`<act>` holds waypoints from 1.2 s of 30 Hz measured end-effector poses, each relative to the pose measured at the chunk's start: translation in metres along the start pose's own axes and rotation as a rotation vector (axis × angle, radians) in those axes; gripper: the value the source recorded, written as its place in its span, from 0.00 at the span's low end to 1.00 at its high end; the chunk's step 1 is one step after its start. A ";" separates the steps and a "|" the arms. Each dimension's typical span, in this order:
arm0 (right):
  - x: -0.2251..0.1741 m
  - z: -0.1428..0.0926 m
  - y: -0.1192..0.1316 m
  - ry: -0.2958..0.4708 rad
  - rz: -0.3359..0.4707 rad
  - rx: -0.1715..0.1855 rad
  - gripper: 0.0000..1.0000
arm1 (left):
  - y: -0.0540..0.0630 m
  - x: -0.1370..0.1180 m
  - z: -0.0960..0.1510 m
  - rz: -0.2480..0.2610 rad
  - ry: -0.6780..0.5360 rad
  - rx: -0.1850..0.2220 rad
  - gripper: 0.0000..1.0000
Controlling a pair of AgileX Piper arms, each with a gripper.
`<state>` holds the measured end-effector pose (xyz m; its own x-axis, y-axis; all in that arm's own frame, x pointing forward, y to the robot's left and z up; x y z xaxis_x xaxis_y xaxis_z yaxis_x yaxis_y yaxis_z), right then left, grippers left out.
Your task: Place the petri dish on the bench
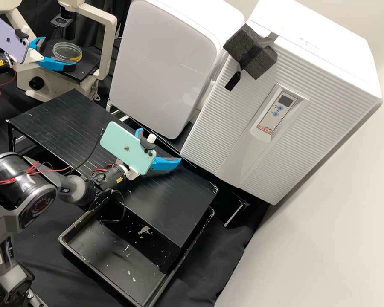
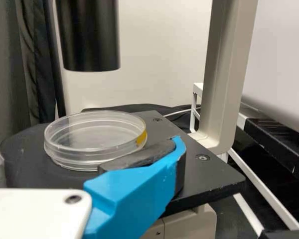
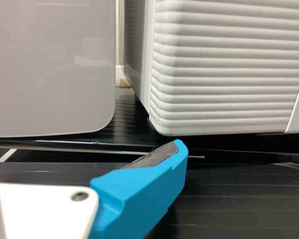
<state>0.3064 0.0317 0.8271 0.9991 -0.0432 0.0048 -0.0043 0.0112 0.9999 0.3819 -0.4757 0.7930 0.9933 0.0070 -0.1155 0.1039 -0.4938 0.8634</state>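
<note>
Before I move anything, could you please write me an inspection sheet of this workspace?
Surface: black bench, pale streaks on its top.
Job's things: petri dish, yellow mark on its side, on the microscope stage, not yet on the bench.
Clutter: white scraps in the black tray.
Grippers: left claw open around the dish, contact unclear; right claw open above the bench.
Cables: loose red wires; black cable near the right claw.
Surroundings: white ribbed cabinet, dark foam block against it; black drapes.

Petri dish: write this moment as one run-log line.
petri dish: on microscope stage; left end effector: open, at dish; right end effector: open, above bench
</note>
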 end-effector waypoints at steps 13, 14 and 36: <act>0.000 0.000 0.000 0.000 0.000 0.000 1.00 | 0.003 0.019 0.000 -0.023 -0.016 -0.010 1.00; 0.000 0.000 0.000 0.000 0.000 0.000 1.00 | 0.003 0.020 -0.001 -0.028 -0.015 -0.010 1.00; 0.000 0.000 0.000 0.000 0.000 0.000 1.00 | -0.005 0.034 -0.003 0.002 -0.021 -0.010 1.00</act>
<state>0.3064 0.0317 0.8271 0.9991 -0.0432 0.0048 -0.0043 0.0112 0.9999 0.4153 -0.4704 0.7858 0.9922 -0.0117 -0.1241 0.1029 -0.4851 0.8684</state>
